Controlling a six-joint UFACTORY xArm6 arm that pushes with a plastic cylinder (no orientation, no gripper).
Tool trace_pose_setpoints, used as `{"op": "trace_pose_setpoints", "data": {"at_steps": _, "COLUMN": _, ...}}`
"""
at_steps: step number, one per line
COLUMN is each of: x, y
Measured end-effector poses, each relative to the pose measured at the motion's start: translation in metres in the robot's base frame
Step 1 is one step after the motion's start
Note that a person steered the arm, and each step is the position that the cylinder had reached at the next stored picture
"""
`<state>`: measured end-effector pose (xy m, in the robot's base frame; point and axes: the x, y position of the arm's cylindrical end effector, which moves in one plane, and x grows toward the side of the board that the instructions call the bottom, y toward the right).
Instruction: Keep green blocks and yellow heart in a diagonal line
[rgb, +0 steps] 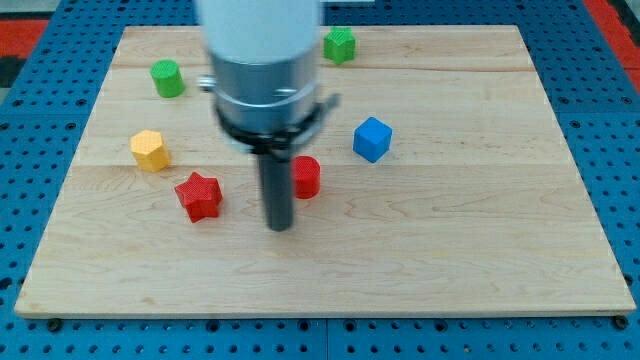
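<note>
A green round block (167, 78) sits near the board's upper left. A green star-like block (340, 45) sits at the top centre, just right of the arm. A yellow block (150, 150), its shape between a hexagon and a heart, lies at the left. My tip (280, 226) rests on the board at centre, just below and left of a red round block (305, 177) and right of a red star (198, 195). The tip touches no green or yellow block.
A blue cube (372, 138) lies right of centre. The wooden board (480, 260) sits on a blue pegboard surface. The arm's pale body (262, 60) hides part of the board's upper middle.
</note>
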<state>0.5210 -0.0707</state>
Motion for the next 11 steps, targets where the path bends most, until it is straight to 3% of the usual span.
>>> {"op": "trace_pose_setpoints", "data": {"at_steps": 2, "x": -0.006, "y": -0.059}}
{"op": "trace_pose_setpoints", "data": {"at_steps": 3, "x": -0.025, "y": -0.064}}
{"op": "trace_pose_setpoints", "data": {"at_steps": 4, "x": 0.003, "y": -0.028}}
{"op": "trace_pose_setpoints", "data": {"at_steps": 6, "x": -0.111, "y": -0.031}}
{"op": "trace_pose_setpoints", "data": {"at_steps": 7, "x": -0.143, "y": -0.056}}
{"op": "trace_pose_setpoints", "data": {"at_steps": 8, "x": -0.181, "y": -0.032}}
{"op": "trace_pose_setpoints", "data": {"at_steps": 11, "x": -0.258, "y": -0.061}}
